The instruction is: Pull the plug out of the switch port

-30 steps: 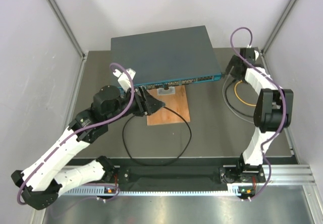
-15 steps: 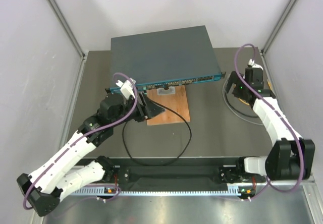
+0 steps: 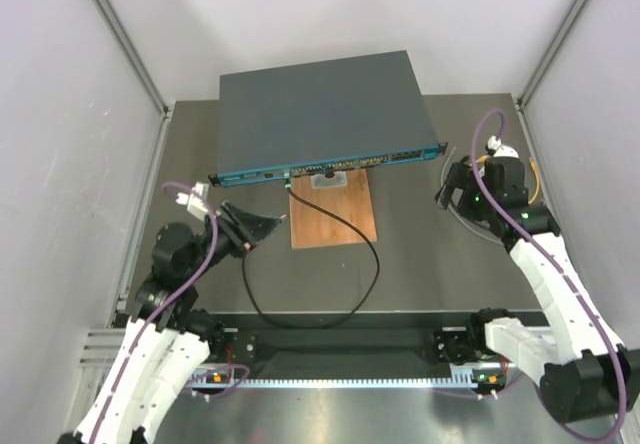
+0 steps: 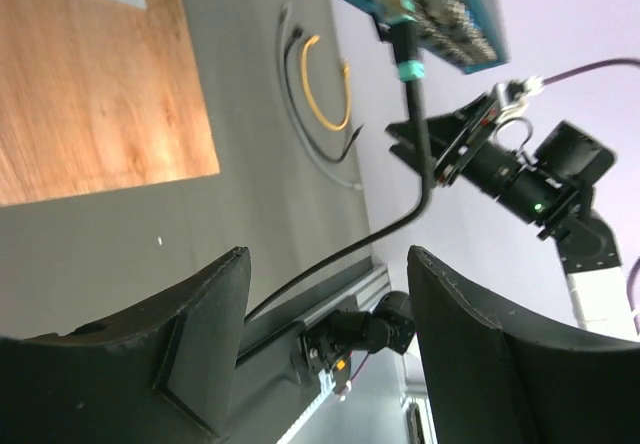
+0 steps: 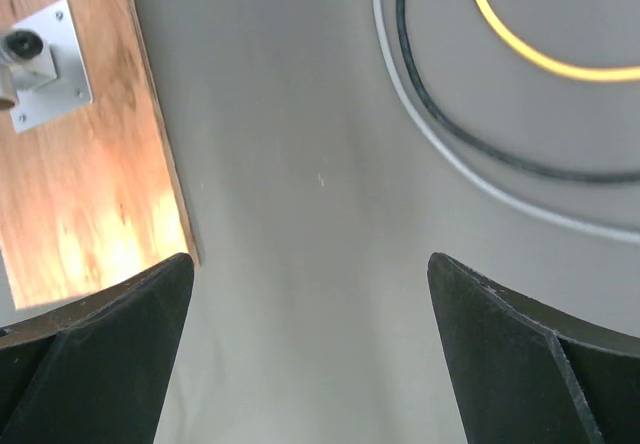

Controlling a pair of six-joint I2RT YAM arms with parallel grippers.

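Overhead cam first: the switch (image 3: 325, 109) sits at the back of the table (image 3: 430, 254), with its teal front strip facing the arms. The plug (image 3: 288, 175) is seated in a port toward the left end of that strip. Its black cable (image 3: 372, 264) runs out across the wooden board (image 3: 335, 219) and loops round toward the near edge. The left gripper (image 3: 258, 230) hangs left of the board with its jaws spread and nothing in them. The right gripper (image 3: 446, 186) is out past the switch's right corner, also wide and empty.

Left wrist cam: you're looking out between its two fingers (image 4: 200, 334), and there's a big empty gap between them. The plug shows well ahead, pushed into its socket, with a teal collar where the cable leaves it.

Right wrist cam: the jaws are as wide as they look like they'll go and hold nothing. Below them there's only bare table, the board's edge with a metal bracket (image 5: 40, 64), and a yellow cable (image 5: 540, 59) among some loose coils. No plug in this one.

My guess on handling: the plug is small, hard plastic, probably latched, so it won't just slide out. I'd pinch the stiff body right at the port, not the cable, which is floppy and would just bend. The switch looks heavy-ish, but it could skid forward on a pull, so bracing it seems smart.
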